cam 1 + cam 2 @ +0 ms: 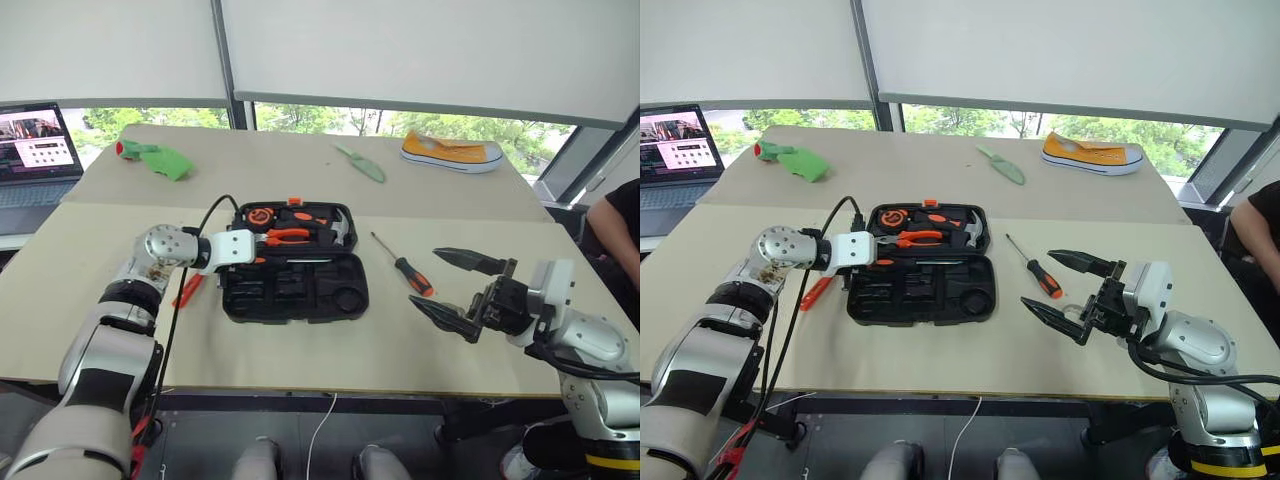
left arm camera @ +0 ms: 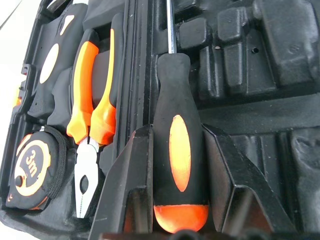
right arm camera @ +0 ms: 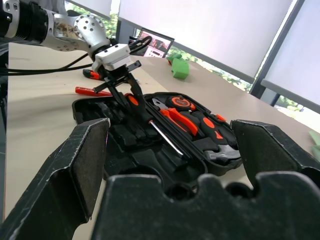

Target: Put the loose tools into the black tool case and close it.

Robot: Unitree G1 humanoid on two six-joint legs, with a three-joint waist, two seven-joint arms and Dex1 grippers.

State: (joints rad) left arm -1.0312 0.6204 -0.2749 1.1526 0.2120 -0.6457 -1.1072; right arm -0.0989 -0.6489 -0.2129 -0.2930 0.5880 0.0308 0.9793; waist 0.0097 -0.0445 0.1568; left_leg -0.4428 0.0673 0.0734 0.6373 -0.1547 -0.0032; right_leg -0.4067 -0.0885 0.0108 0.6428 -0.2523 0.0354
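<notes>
Left wrist view: the left gripper (image 2: 180,165) clamped a screwdriver (image 2: 179,155) by its handle over the open tool case (image 1: 300,290); released off its slot, it could block closing. A second screwdriver (image 1: 402,264) lay beside the wide-open, empty right gripper (image 1: 455,290).

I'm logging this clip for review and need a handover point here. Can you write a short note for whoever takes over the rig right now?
Left gripper: shut on a screwdriver, holding it over the open case, shaft along the slots near the hinge.
Right gripper: jaws open, empty, hovering right of the case.
Done: nothing loose is clearly seated yet; pliers and tape measure sit in the lid half.
Left: release this screwdriver into its slot, fetch the second screwdriver right of the case and the orange tool left of it, then close the case.
</notes>
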